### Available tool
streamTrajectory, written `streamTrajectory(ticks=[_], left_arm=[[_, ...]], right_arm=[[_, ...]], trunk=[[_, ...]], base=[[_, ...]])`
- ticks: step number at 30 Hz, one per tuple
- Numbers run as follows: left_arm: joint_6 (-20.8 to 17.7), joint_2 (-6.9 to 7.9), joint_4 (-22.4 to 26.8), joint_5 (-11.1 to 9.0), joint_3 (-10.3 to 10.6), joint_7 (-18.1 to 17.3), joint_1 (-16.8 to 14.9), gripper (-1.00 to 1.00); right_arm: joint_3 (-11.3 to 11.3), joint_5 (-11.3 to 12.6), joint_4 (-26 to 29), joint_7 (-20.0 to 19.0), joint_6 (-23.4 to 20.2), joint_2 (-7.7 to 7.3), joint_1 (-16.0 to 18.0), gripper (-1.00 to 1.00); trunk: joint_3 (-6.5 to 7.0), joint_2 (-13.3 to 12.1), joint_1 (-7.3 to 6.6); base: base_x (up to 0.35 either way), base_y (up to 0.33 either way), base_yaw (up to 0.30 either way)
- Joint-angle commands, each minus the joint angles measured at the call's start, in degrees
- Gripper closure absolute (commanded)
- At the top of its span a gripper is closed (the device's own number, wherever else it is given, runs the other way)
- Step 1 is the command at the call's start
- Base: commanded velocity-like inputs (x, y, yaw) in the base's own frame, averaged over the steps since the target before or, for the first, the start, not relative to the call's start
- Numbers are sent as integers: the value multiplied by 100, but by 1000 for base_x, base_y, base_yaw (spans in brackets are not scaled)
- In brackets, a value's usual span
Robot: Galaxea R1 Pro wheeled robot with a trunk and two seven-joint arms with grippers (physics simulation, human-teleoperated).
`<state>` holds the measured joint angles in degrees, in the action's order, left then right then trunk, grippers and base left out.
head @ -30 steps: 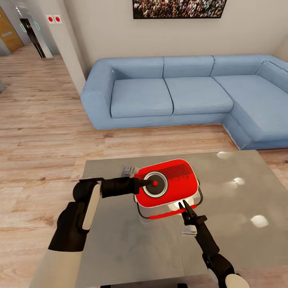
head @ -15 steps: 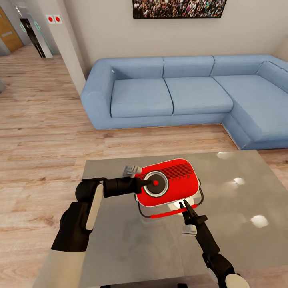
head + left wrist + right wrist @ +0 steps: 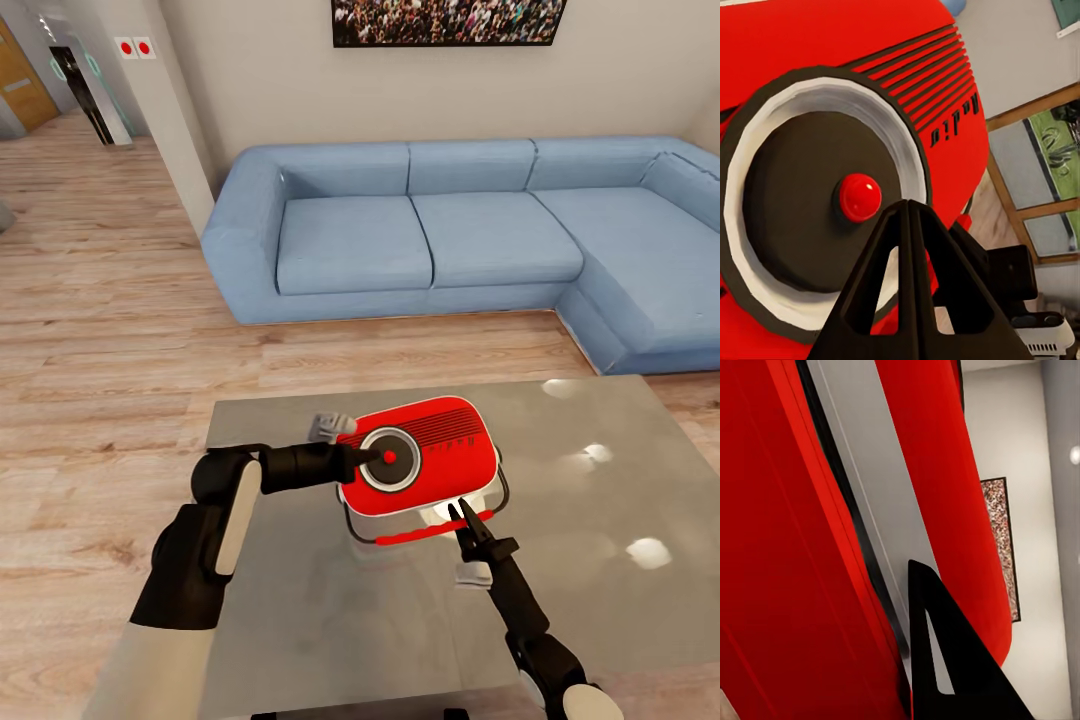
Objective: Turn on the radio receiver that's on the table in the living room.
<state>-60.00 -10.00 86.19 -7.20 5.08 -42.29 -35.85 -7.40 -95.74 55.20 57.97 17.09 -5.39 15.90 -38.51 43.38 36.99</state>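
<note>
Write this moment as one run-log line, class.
scene: living room | radio receiver on table | left gripper shut, tip at dial | right gripper open, at radio's near edge

From where I stand I count 1 radio receiver (image 3: 420, 457), red with white trim, at the lower centre of the frame, carrying 1 round dial (image 3: 388, 459) with 1 red button (image 3: 859, 197) at its middle. It sits on 1 glossy grey table (image 3: 600, 560). 2 black robot arms come in from the bottom: 1 left gripper (image 3: 368, 459) and 1 right gripper (image 3: 463, 517). Across the upper right stretches 1 blue sofa (image 3: 430, 240), with 1 framed crowd picture (image 3: 448, 20) on the wall above it. At the upper left, 2 red squares (image 3: 135, 47) mark a white pillar.
</note>
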Motion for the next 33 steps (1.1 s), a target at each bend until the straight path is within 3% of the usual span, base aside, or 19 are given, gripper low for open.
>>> streamTrajectory(ticks=[1, 5, 10, 15, 20, 25, 28, 33], left_arm=[[0, 0, -4, -23, 21, 2, 0, 100], [0, 0, -27, -152, 125, 16, -1, 100], [26, 0, -46, -356, 433, 55, 0, 100], [45, 0, -127, -540, 551, 479, -1, 100], [51, 0, -213, -1158, 605, 1068, -1, 100], [57, 0, -282, -1635, 902, 1672, 2, 100], [58, 0, -283, -1875, 998, 1823, 6, 100], [58, 0, -285, -2005, 1039, 1907, 4, 100]], right_arm=[[-2, 10, 16, 3, 23, 1, 0, 100], [-6, 6, 70, 2, 23, 7, 0, 100], [-7, 3, 108, 1, 23, 11, 0, 100], [-7, 3, 113, 2, 19, 11, 0, 100], [-7, 3, 114, 3, 15, 11, 0, 100], [-7, 3, 114, 3, 14, 11, 0, 100], [-7, 3, 114, 3, 14, 11, 0, 100], [-7, 3, 114, 3, 14, 11, 0, 100]], trunk=[[0, 0, 0], [0, 0, 0], [0, 0, 0], [0, 0, 0], [0, 0, 0], [0, 0, 0], [0, 0, 0], [0, 0, 0]], base=[[0, 0, 0], [0, 0, 0], [0, 0, 0], [0, 0, 0], [0, 0, 0], [0, 0, 0], [0, 0, 0], [0, 0, 0]])
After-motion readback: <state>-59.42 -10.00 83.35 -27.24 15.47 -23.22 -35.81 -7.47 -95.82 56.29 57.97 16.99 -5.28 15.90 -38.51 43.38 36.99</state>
